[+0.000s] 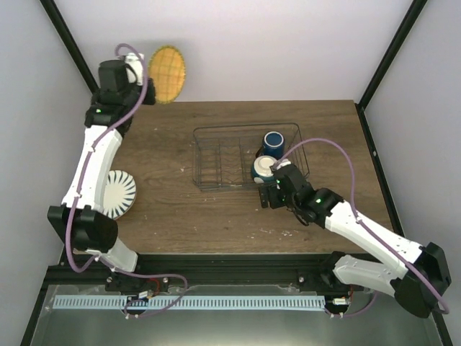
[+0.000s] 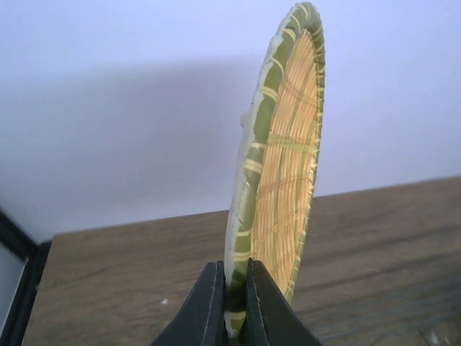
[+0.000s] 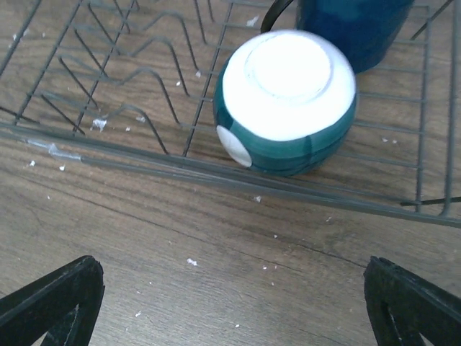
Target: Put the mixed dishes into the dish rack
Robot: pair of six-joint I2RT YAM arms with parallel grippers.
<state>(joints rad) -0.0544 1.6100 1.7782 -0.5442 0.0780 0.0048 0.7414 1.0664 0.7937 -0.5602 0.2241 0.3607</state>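
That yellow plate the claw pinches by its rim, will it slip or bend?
Probably stiff: the yellow plate stands straight out from the left claw without sagging. Pinched only at its rim, it might pivot or slip. It looks thin, so it is likely light.

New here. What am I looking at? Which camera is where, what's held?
Two robot arms are bolted at the near edge of a wooden table. One picture looks down from above; the other two come from wrist cameras. The left end effector is shut on the rim of an orange-yellow grid-patterned plate, held on edge. The right end effector hangs open before the grey wire dish rack, which holds a dark blue cup and a small upturned white-and-teal bowl. A white plate with black radial stripes lies on the table.
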